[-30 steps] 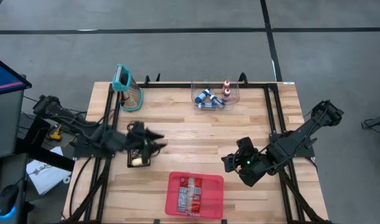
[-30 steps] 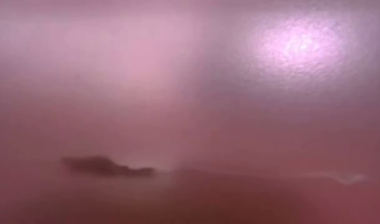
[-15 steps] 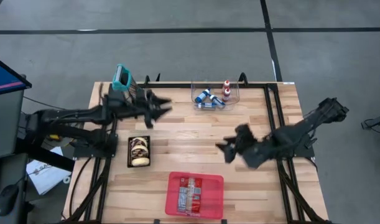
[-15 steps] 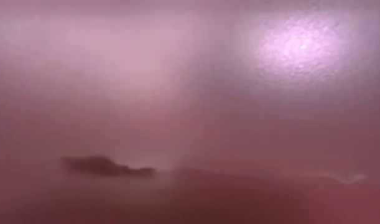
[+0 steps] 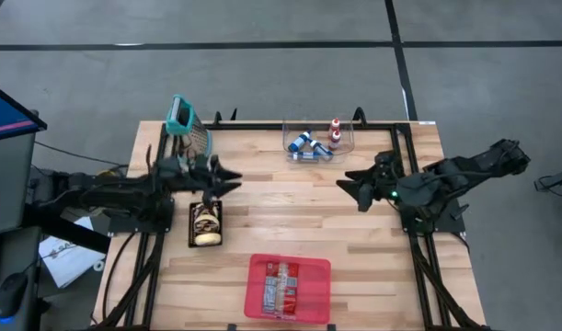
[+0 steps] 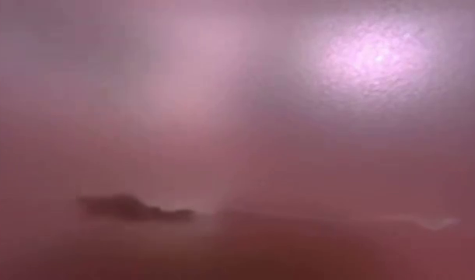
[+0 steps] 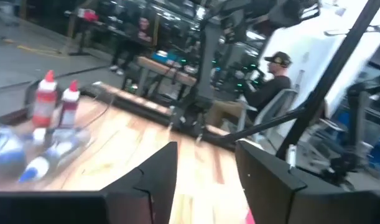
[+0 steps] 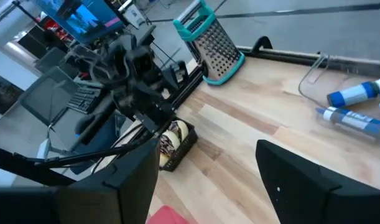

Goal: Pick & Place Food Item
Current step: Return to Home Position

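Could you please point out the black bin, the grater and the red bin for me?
black bin (image 5: 192, 226), high view, on its left rim.
grater (image 5: 197, 139), high view, on its metal grating face.
red bin (image 5: 254, 287), high view, on its left wall.

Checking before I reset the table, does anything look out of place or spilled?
Nothing is spilled or tipped. One oddity: the red plastic basket sits at the wooden table's front edge, and seems to block the low camera.
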Action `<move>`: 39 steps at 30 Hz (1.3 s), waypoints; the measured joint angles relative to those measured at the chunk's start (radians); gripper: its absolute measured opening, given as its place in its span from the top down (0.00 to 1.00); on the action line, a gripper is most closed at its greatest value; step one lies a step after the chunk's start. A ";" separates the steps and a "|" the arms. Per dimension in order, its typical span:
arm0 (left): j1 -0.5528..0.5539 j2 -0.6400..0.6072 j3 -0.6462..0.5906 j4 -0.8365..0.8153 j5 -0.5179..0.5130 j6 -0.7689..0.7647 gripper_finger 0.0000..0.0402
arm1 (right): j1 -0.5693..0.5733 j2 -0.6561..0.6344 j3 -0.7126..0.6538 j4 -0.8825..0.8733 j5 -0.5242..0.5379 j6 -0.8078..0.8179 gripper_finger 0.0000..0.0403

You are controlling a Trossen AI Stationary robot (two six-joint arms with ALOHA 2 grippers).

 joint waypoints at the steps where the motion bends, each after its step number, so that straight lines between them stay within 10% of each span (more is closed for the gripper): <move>1: -0.040 -0.013 -0.044 0.031 -0.056 -0.001 0.61 | -0.001 0.010 0.000 0.005 -0.001 0.012 0.36; 9: -0.296 -0.237 -0.244 0.009 -0.332 0.045 0.68 | -0.042 0.126 0.000 0.007 -0.094 0.129 0.36; 24: -0.271 -0.850 -0.242 -0.647 -0.252 0.117 0.68 | 0.016 0.213 0.000 0.028 -0.039 0.217 0.36; 32: -0.240 -0.751 -0.242 -0.639 -0.253 0.108 0.68 | 0.005 0.255 0.000 -0.022 -0.049 0.185 0.36; 39: -0.240 -0.644 -0.244 -0.603 -0.253 0.106 0.68 | -0.141 0.448 0.000 0.208 -0.259 -0.139 0.36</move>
